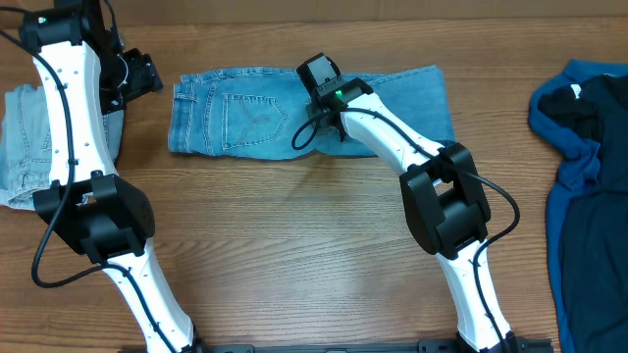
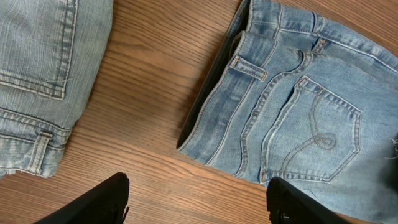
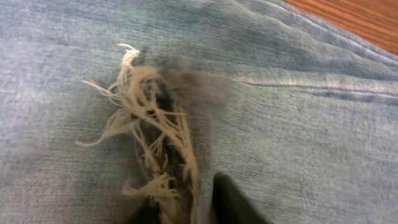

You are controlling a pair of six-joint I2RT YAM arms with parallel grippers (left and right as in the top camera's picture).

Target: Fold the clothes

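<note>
Nearest the arm bases, the table (image 1: pixel 294 255) shows only bare wood. Along the right edge a dark blue garment (image 1: pixel 589 137) lies rumpled and unfolded, so that piece is probably yet to be done. At the left edge, a little farther back, the light jeans (image 1: pixel 20 147) sit in a compact fold and look finished. Farther back in the middle, the blue jeans (image 1: pixel 226 113) lie flat, legs doubled together but stretched out long, so I judge them about half folded. The right gripper (image 3: pixel 186 208) has its fingers narrow, pinching denim at a frayed tear (image 3: pixel 149 137). At far left, the left gripper (image 2: pixel 199 202) hovers wide and empty between the two pairs of jeans.
</note>
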